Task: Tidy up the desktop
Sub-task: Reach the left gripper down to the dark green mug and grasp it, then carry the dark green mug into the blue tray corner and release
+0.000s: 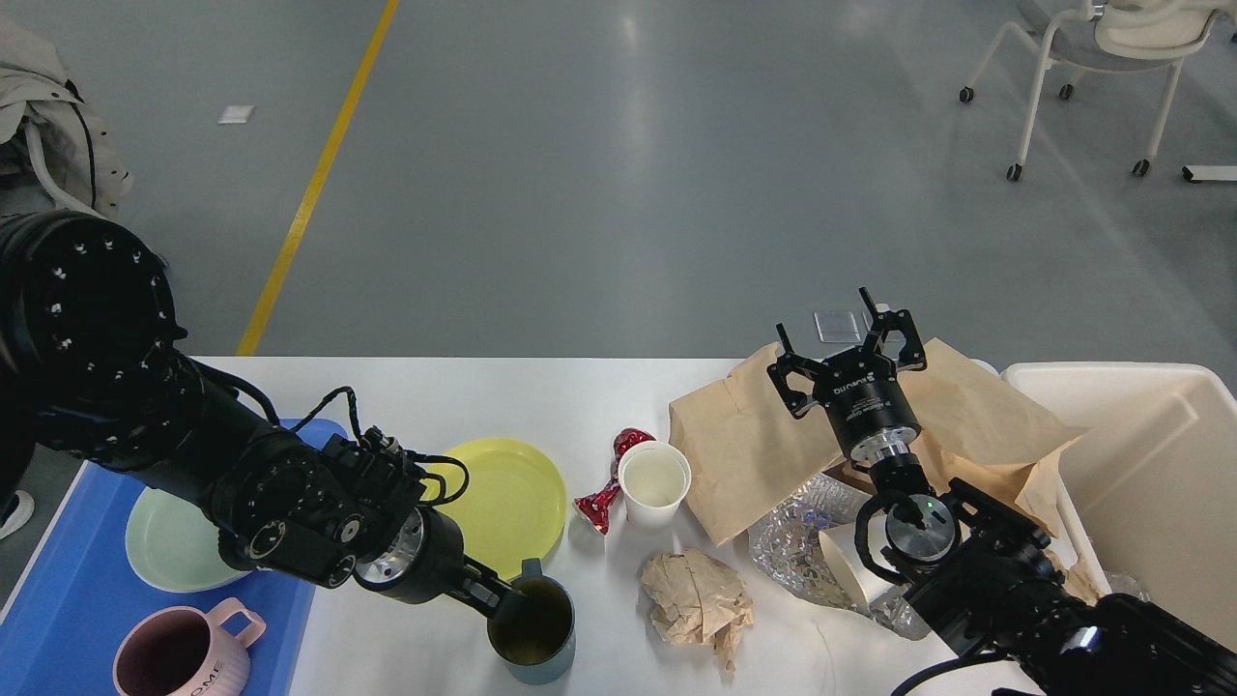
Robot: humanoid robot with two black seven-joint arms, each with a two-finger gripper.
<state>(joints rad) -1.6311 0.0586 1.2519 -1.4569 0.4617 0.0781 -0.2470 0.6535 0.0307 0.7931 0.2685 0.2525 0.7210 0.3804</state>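
**Left hand at the mug rim, right hand spread over the bag**

Blue tray (58, 590) at the bench's (541, 396) left edge carries a green plate (164, 551) and pink mug (179, 652). Left hand (498, 599) sits at the dark mug's (532, 633) rim near the front edge; it's closing on the rim. Yellow plate (512, 503) just behind. Then red wrapper (609, 483), paper cup (654, 483), crumpled paper (698, 599). Right hand (850, 343) hangs released above the brown bag (744, 445). Cream bin (1150, 474) at the right edge.
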